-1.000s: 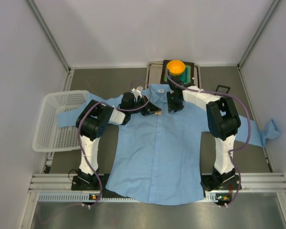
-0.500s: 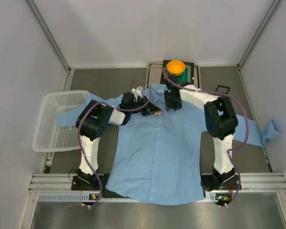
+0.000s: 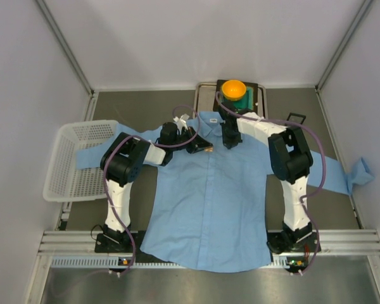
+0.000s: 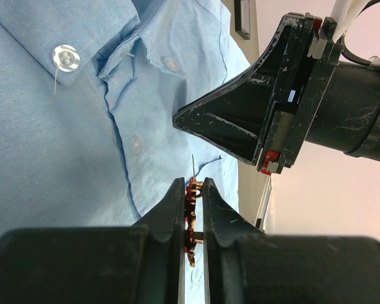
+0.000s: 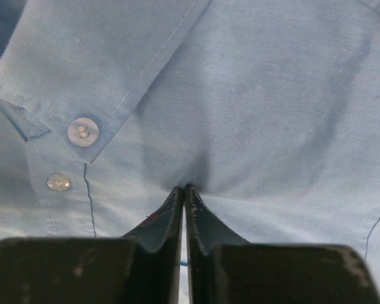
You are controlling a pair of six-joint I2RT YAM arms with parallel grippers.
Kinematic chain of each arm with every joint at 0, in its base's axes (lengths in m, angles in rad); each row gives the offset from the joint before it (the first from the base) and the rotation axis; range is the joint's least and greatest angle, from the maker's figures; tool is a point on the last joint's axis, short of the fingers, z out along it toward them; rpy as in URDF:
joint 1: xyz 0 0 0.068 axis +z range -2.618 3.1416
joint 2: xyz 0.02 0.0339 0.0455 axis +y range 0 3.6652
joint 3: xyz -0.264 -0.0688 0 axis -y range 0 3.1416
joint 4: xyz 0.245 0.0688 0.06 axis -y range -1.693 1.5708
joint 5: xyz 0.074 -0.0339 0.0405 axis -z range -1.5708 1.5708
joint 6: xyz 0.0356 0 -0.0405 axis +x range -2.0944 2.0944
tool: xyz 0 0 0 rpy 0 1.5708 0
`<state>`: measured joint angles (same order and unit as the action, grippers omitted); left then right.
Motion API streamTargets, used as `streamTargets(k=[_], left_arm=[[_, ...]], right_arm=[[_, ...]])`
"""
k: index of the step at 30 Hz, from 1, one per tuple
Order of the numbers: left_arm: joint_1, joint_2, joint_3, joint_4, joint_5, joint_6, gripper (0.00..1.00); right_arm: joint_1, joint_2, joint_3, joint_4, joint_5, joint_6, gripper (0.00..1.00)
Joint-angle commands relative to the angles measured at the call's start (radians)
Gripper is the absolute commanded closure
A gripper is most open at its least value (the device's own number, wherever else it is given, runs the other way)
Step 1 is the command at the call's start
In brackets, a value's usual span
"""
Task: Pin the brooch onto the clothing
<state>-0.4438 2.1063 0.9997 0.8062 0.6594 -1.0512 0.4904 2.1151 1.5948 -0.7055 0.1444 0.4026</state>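
Note:
The light blue shirt [image 3: 209, 202] lies flat, collar at the far side. My left gripper [image 3: 204, 149] is shut on the tiny red-orange brooch [image 4: 192, 212], held edge-on between its fingers just above the shirt front beside the button placket [image 4: 136, 144]. The pin's thin needle points out past the fingertips. My right gripper [image 3: 229, 140] is shut, its tips [image 5: 183, 189] pinching a pucker of shirt cloth [image 5: 272, 114] just below the collar point and its button [image 5: 83, 132]. In the left wrist view the right gripper's black fingers [image 4: 240, 123] hang close above the brooch.
An orange bowl [image 3: 234, 88] stands on a dark tray [image 3: 259, 95] behind the collar. A white mesh basket [image 3: 82, 158] sits at the left, under the shirt's sleeve. The other sleeve [image 3: 358, 172] runs to the right wall.
My right arm has dipped slightly, its gripper staying on the shirt near the brooch. The left arm has held still with the brooch.

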Motion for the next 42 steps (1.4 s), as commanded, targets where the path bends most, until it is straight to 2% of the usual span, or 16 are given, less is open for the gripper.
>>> streamTargets(k=[1, 8, 14, 31, 42], left_arm=[[0.005, -0.017, 0.002, 0.033, -0.004, 0.017, 1.0], [0.002, -0.017, 0.005, 0.039, 0.009, 0.022, 1.0], [-0.007, 0.023, 0.0, 0.163, 0.042, -0.033, 1.0], [-0.012, 0.103, 0.025, 0.292, 0.089, -0.122, 1.0], [-0.013, 0.136, 0.033, 0.375, 0.108, -0.176, 1.0]], right_arm=[[0.013, 0.12, -0.035, -0.025, -0.075, 0.01, 1.0], [0.013, -0.009, -0.013, 0.001, -0.14, -0.031, 1.0], [0.002, -0.153, -0.055, 0.086, -0.201, -0.099, 1.0], [-0.118, -0.207, -0.15, 0.172, -0.45, -0.041, 1.0], [-0.141, -0.237, -0.197, 0.238, -0.529, -0.038, 1.0]])
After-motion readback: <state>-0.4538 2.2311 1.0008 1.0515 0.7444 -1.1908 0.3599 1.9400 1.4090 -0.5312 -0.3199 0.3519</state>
